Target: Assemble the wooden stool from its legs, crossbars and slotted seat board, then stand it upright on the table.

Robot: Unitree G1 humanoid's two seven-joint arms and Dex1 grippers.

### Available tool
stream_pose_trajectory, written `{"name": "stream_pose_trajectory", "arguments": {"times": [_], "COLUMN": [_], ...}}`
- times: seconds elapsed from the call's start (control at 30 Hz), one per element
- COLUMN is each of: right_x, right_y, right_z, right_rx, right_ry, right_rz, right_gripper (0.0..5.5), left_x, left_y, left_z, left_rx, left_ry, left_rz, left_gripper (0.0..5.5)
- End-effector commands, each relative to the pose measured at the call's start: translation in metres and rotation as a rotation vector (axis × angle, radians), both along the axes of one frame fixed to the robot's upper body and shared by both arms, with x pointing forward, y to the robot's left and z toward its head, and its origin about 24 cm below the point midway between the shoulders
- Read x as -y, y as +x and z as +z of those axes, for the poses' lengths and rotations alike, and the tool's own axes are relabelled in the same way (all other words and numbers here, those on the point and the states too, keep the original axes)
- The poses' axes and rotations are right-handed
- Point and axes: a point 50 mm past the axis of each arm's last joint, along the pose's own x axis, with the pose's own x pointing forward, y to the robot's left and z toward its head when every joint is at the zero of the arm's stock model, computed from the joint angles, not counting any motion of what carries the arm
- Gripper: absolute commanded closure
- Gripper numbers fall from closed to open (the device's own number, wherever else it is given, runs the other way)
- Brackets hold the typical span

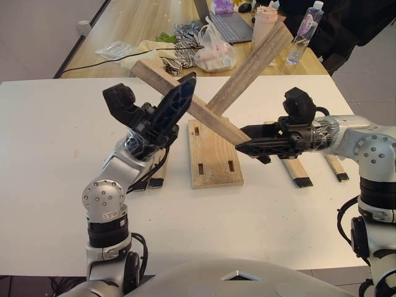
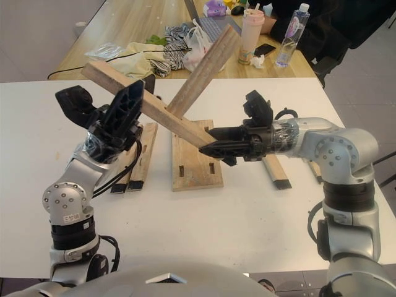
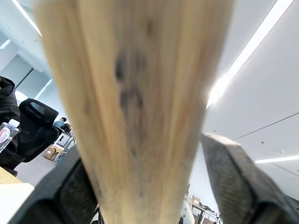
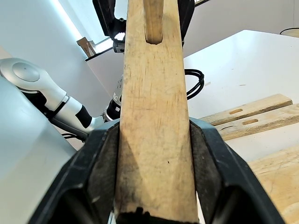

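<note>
**White table, first joint held in the air**

Behind the white table (image 1: 49, 142) stands a wooden desk (image 1: 136, 25) strewn with a plastic bag (image 1: 213, 52), a bottle (image 1: 306, 28) and other clutter. On the white surface the slotted seat board (image 1: 213, 164) lies flat in the middle. Spare wooden pieces lie to its right (image 1: 297, 172) and more (image 2: 143, 154) sit just left of it under the left arm.

Above the board, the right arm alone carries one long leg (image 2: 192, 133), tilted so its far end rises toward the robot's left. The right gripper (image 1: 244, 141) is clamped tight on the leg's lower end, fingers pressed to both sides of the wood. The left gripper (image 1: 184, 90) is closing around the same leg farther up. A crossbar (image 1: 253, 65) rises from the leg's slot, slanting up and to the right so the two form a T. The right wrist view shows wood sitting inside that slot, though how deep it goes cannot be told.

The step in hand looks like joining crossbar to leg, an early stage with the seat board untouched. The next move probably calls for pressing the crossbar fully home and square. With only the right gripper holding the leg, the crossbar could slip or twist out of its slot.
</note>
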Motion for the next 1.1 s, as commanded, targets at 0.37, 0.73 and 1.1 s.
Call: {"name": "stream_pose_trajectory", "arguments": {"times": [0.37,0.73,1.1], "right_x": [0.002,0.028,0.044], "right_y": [-0.001,0.055,0.091], "right_z": [-0.003,-0.073,-0.054], "right_rx": [0.032,0.279,0.399], "right_ry": [-0.039,-0.553,-0.415], "right_rz": [-0.013,-0.552,-0.972], "right_gripper": [3.51,2.78,4.76], "left_x": [-0.01,-0.035,-0.031], "left_y": [0.002,0.019,0.028], "left_z": [0.002,-0.008,-0.037], "left_rx": [0.002,0.068,0.161], "left_ry": [-0.04,0.448,0.775], "left_rz": [0.005,0.251,0.257], "left_gripper": [3.42,3.47,3.49]}}
